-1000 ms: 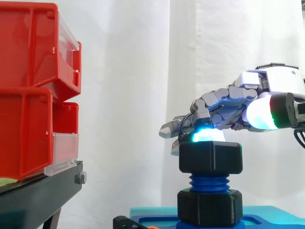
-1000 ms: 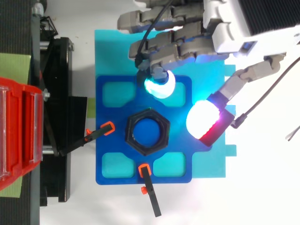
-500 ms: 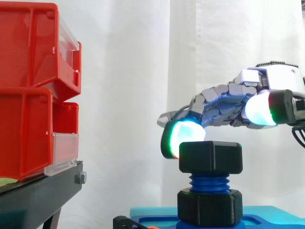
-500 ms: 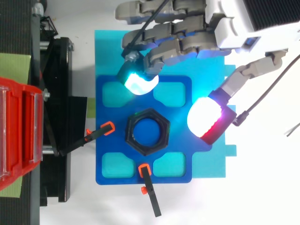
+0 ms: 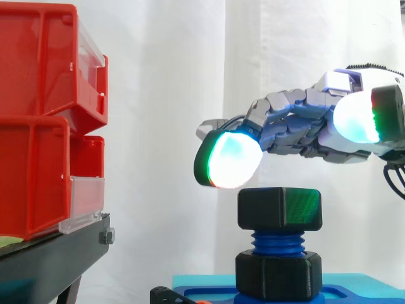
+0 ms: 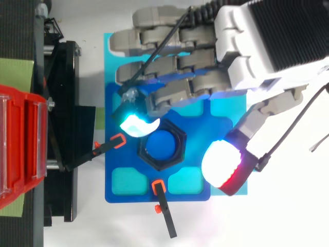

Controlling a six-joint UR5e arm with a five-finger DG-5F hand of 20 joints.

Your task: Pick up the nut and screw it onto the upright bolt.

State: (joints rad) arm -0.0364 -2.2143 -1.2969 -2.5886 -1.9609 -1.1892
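**Nut on bolt, hand above.** You see one black hexagonal plastic nut (image 5: 280,208) sitting on top of one upright blue threaded bolt (image 5: 278,242). A second, similar black hexagonal collar (image 5: 278,273) sits at the bolt's foot. Seen from above, the nut rings the bolt's blue end. One robot hand (image 5: 294,123) hovers just above the nut, fingers stretched out and holding nothing, with its glowing fingertip (image 5: 228,158) clear of the nut. Two orange-tipped black clamps (image 6: 119,140) lie at the edges of the dark blue fixture plate (image 6: 115,185). Two red plastic bins (image 5: 38,63) are stacked at the left.

Grey-linked hand (image 6: 190,72); white shell; black ribbed back; glowing cyan-white fingertips (image 5: 231,158).
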